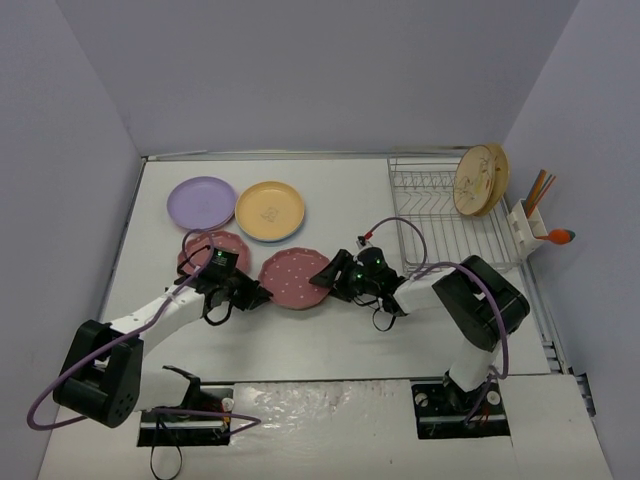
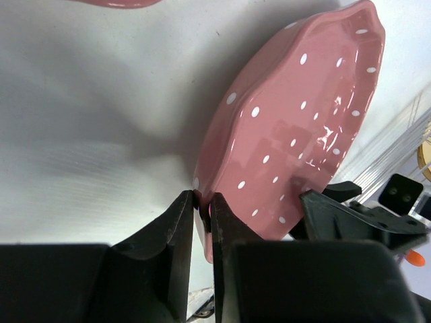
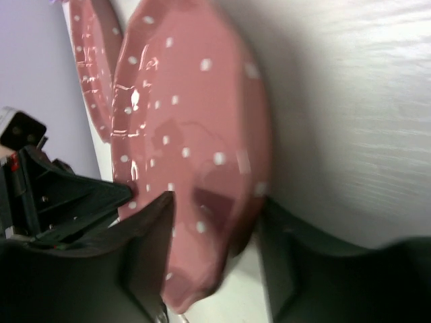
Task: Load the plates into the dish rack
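Left pincer (image 2: 202,202) clamped on rim of pink dotted plate (image 2: 296,134); plate tilted steeply above white worktop (image 2: 87,121), shadow beneath.

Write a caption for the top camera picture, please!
Left gripper pinches a round pink white-dotted plate by its rim while the right gripper straddles the opposite edge.

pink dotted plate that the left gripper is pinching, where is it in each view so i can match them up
Top external: the pink dotted plate is just left of centre, between the left gripper and right gripper.
Left wrist: upper right, tilted, with its rim pinched by the gripper's fingers.
Right wrist: centre, between that gripper's fingers.
Shared landmark: the second pink plate behind it, which is in all three views.
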You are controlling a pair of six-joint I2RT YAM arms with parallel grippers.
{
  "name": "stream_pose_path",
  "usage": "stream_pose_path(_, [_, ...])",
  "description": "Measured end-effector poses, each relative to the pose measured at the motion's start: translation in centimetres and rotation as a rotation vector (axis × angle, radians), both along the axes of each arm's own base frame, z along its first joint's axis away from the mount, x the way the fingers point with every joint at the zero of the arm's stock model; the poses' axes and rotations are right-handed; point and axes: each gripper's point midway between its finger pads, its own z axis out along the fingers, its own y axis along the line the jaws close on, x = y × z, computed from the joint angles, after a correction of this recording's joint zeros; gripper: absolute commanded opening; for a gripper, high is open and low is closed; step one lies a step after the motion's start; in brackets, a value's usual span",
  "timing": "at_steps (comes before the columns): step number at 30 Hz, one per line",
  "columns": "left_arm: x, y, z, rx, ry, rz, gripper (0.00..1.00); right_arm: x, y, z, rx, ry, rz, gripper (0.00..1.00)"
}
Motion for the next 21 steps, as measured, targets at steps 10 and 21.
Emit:
stream_pose_path(10, [-1.3, -0.1, -0.8, -0.03, 0.017, -0.009, 0.0, 0.0, -0.2, 1.5, 0.009, -0.036, -0.016, 0.0])
stream_pose_path(21, [-0.7, -1.2, 1.9, -0.061, -0.071, -0.097, 0.54, 0.3, -2.4, 5.2, -0.172, -0.21, 0.024, 0.0])
